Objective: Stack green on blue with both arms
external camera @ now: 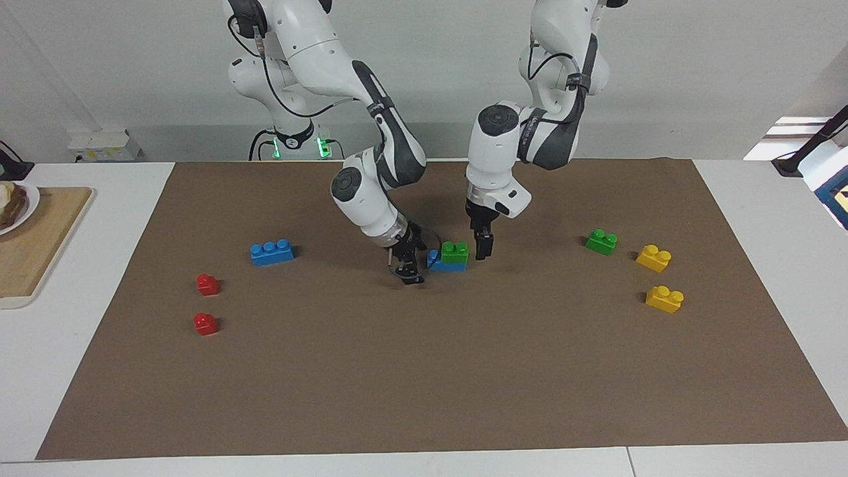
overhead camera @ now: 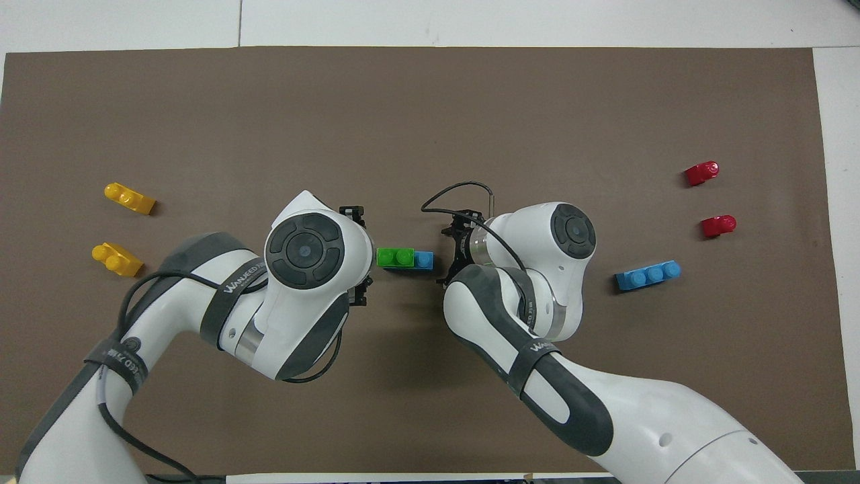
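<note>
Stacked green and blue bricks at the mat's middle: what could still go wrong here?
1. The green brick covers only part of the blue brick, toward the left arm's end; if not pressed home, it may tip off.
2. Both hands flank the stack closely: the left hand beside the green brick, the right hand by the blue brick's bare end. Either could knock it while pulling away.

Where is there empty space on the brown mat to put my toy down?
The big bare part of the brown mat farthest from the robots, past the red bricks and yellow bricks, is free. It is crowded in the middle, where the left gripper and right gripper flank the green brick stacked on the blue brick.
</note>
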Robot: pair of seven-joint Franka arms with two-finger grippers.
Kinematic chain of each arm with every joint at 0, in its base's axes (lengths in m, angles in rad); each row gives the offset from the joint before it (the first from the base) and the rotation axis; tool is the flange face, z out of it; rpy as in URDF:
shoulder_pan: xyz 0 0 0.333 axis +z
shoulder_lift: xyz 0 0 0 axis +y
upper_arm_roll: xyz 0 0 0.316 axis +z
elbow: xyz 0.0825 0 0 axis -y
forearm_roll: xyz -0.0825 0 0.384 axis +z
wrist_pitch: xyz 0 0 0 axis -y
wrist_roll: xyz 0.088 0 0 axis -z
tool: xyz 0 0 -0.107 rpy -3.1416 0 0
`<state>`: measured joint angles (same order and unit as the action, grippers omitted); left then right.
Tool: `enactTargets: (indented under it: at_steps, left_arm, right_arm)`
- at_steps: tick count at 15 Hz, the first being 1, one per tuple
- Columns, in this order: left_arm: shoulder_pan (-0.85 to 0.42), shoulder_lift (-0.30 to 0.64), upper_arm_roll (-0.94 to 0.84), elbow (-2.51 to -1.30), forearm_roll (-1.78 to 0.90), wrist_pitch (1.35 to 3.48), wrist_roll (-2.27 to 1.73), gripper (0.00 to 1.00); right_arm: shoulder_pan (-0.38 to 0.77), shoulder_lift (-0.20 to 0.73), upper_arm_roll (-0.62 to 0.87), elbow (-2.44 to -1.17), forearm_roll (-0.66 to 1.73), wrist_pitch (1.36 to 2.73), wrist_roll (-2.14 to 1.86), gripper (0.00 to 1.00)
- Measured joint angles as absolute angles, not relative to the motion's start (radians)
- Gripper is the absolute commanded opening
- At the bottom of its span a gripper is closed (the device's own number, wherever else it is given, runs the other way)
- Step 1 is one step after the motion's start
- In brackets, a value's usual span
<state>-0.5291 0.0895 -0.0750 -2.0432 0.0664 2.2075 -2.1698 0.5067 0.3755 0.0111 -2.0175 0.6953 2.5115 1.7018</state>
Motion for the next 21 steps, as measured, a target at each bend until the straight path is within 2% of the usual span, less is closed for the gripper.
enactTargets:
  at_steps: [6,12,16,21]
  left_arm:
    - [-0.488,0.010,-0.070,-2.042,0.067,2.120,-2.016,1.00]
    - [-0.288,-0.091,-0.060,-2.034,0.039,2.060,-1.554,1.00]
    - [-0.161,-0.149,-0.056,-2.023,0.033,1.958,-1.147,1.00]
    - [0.007,-0.153,-0.052,-1.973,0.024,1.918,-0.594,1.00]
  right_arm:
    - [0.311,0.274,0.004,-1.977,0.541,2.279,1.604,1.00]
    - [0.120,0.174,0.002,-1.929,0.434,2.107,1.018,1.00]
    - [0.068,0.117,0.002,-1.902,0.263,2.028,0.691,1.00]
    - [0.044,-0.025,0.002,-1.878,0.132,1.902,0.309,1.00]
